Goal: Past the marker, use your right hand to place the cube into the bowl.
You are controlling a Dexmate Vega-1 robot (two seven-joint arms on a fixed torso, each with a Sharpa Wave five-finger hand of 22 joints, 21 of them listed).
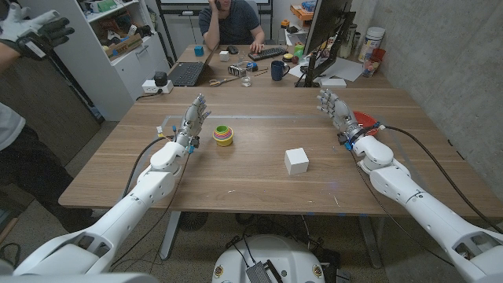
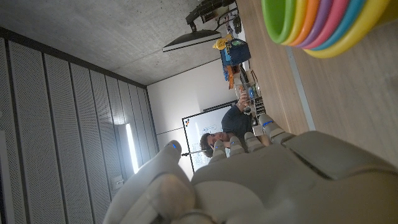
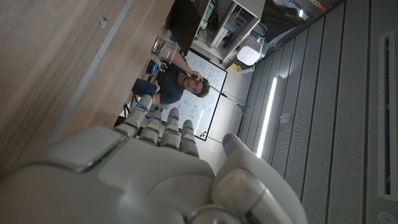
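A white cube (image 1: 297,160) sits on the wooden table (image 1: 251,185) a little right of the middle. A stack of rainbow-coloured bowls (image 1: 224,135) (image 2: 323,25) stands left of centre, just right of my left hand (image 1: 192,119). That hand (image 2: 249,180) holds nothing and its fingers point away from me. My right hand (image 1: 335,108) stands at the right side of the table, beyond and to the right of the cube, also holding nothing, fingers apart. The right hand's palm (image 3: 161,168) shows in its wrist view. I see no marker.
A red object (image 1: 365,120) lies just behind my right hand. A person sits at a desk beyond the table's far edge with a laptop (image 1: 186,73), a mug (image 1: 277,71) and a monitor (image 1: 326,31). Another person's gloved hand (image 1: 35,31) is at the far left.
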